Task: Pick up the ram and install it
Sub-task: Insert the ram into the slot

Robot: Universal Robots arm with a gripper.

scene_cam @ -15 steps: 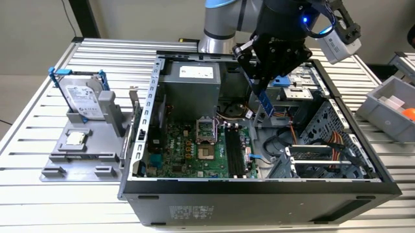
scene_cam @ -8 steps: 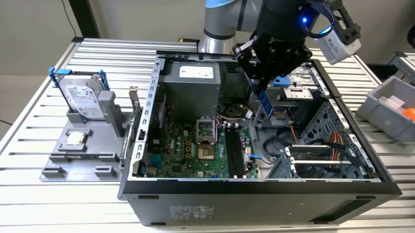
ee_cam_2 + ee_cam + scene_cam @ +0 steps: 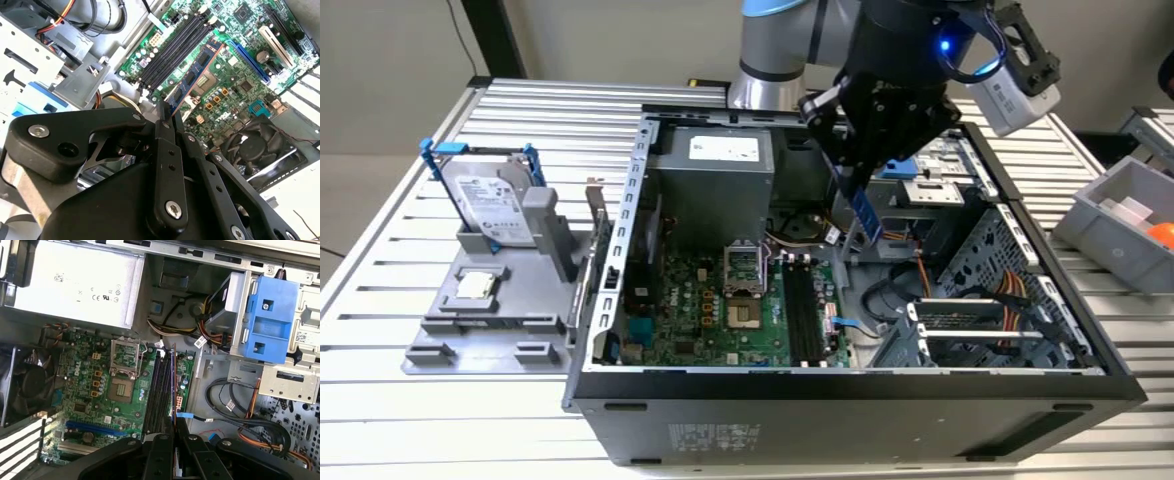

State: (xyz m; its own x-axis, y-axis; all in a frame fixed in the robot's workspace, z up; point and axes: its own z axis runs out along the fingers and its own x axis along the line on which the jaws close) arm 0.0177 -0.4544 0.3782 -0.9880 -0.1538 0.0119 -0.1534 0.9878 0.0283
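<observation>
Closed on the ram (image 3: 862,218), the claw (image 3: 851,180) hangs inside the open computer case (image 3: 854,405) in the exterior view. The bluish stick stands nearly upright below the fingers, its lower end to the right of the black memory slots (image 3: 803,312). On the exterior view's left a hard drive (image 3: 494,205) in a blue frame stands in a grey holder on the slatted surface (image 3: 400,420).

In the second wrist view the claw (image 3: 168,113) pinches one end of the ram (image 3: 192,77). The rest of the stick reaches out over the green board, running alongside the empty memory slots (image 3: 175,47). A black fan (image 3: 255,147) lies nearby.

In the first wrist view the ram (image 3: 174,385) shows edge-on as a thin line rising from the claw (image 3: 175,429). It runs along the outer side of the memory slots (image 3: 159,390). I cannot tell whether it touches them. A silver power supply (image 3: 75,282) and a blue bracket (image 3: 270,320) sit beyond.
</observation>
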